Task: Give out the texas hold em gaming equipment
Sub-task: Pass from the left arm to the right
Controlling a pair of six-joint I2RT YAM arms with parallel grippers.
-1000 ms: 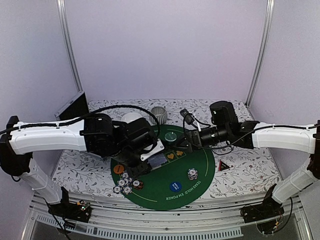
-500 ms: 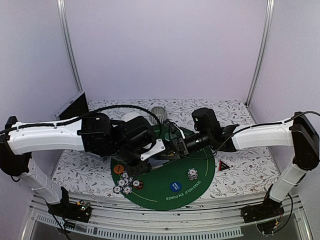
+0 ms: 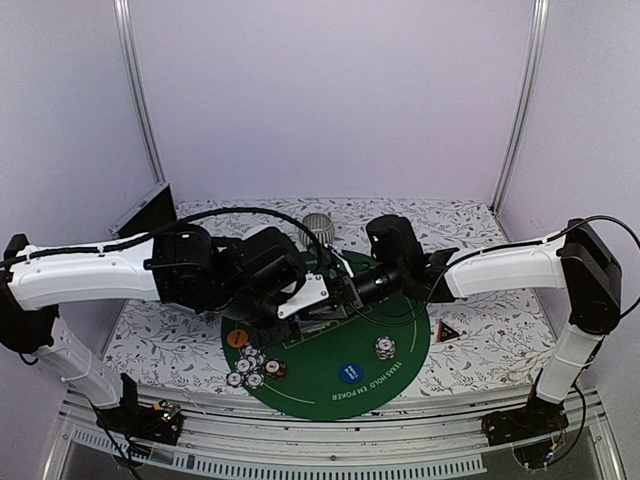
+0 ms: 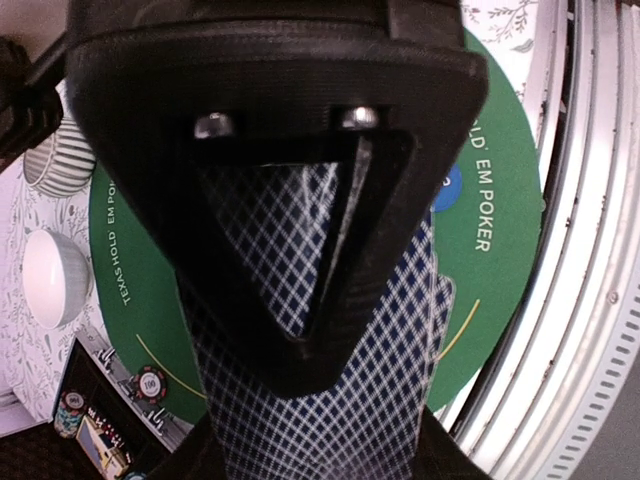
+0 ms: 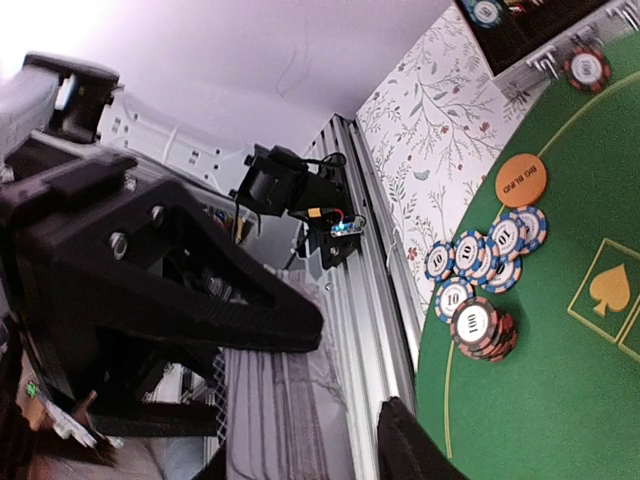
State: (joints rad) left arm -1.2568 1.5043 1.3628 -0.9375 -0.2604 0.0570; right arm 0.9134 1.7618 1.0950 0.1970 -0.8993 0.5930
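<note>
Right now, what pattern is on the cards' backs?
Cards: dark-blue crosshatch on white; clearest in left wrist view.

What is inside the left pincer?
Playing cards with blue-checked backs are held there. Their faces are turned away, and the black finger covers their upper part.

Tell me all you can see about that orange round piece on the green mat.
The orange disc is a flat round button, plastic by its look, with dark lettering that reads BIG BLIND. It lies flat, lettering up, on the green mat, near the mat's left edge in the overhead view. A cluster of striped poker chips sits right beside it, toward the arms' bases; whether one touches it I cannot tell. Nothing rests on it.
</note>
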